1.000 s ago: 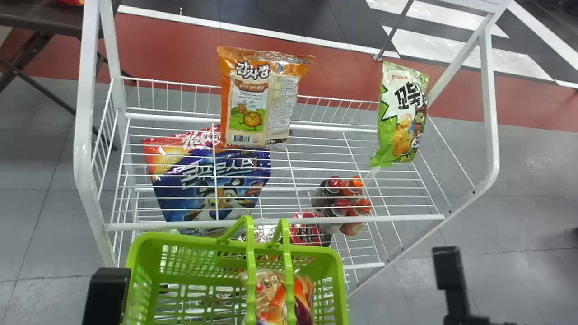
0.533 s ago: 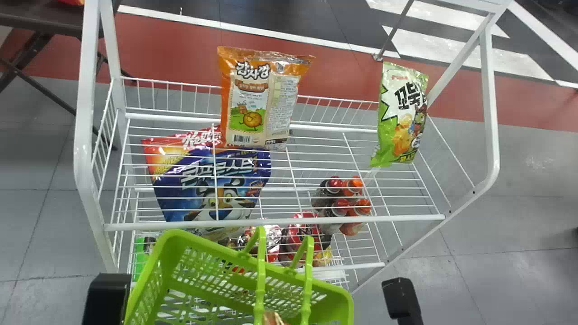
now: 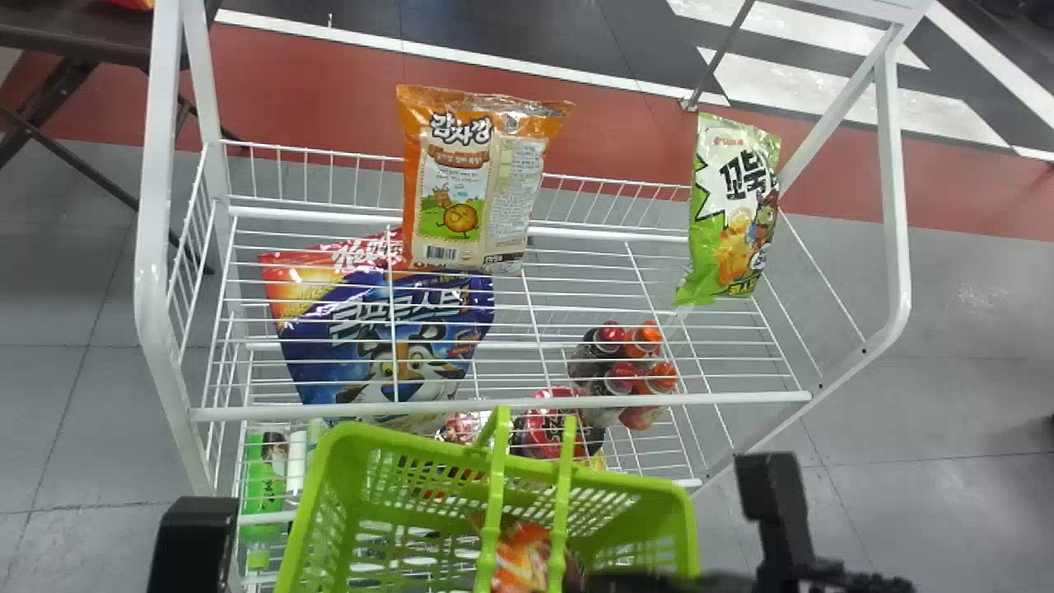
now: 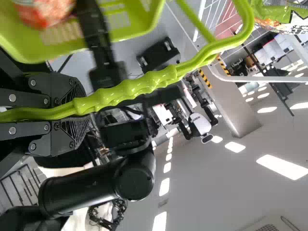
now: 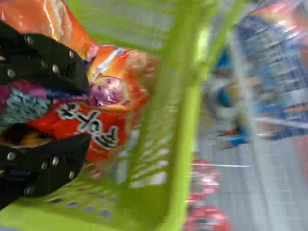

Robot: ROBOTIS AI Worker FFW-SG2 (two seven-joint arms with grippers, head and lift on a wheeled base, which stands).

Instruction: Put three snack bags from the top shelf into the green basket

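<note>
- Our left claw (image 4: pixel 86 113) grips the green handle (image 4: pixel 144 83).
- Our right claw (image 3: pixel 630 581) stands open inside the basket (image 3: pixel 375 445), red snack bag (image 5: pixel 98 127) between its fingers.
- Beyond it, orange bag (image 3: pixel 469 189) and green bag (image 3: pixel 731 222) top the shelf (image 3: pixel 708 399).

We see fairly bright, even light on the floor (image 3: pixel 947 329) in the head view, with a soft sheen towards the right (more smudge than glare). In the left wrist view the ceiling lights (image 4: pixel 283 167) burn out to white — the harshest glare we have. In the right wrist view highlights glint off the snack bags (image 5: pixel 98 127), while blur smears the green basket (image 5: pixel 188 115) — and streaks the blue bag (image 5: pixel 269 67) beyond.
</note>
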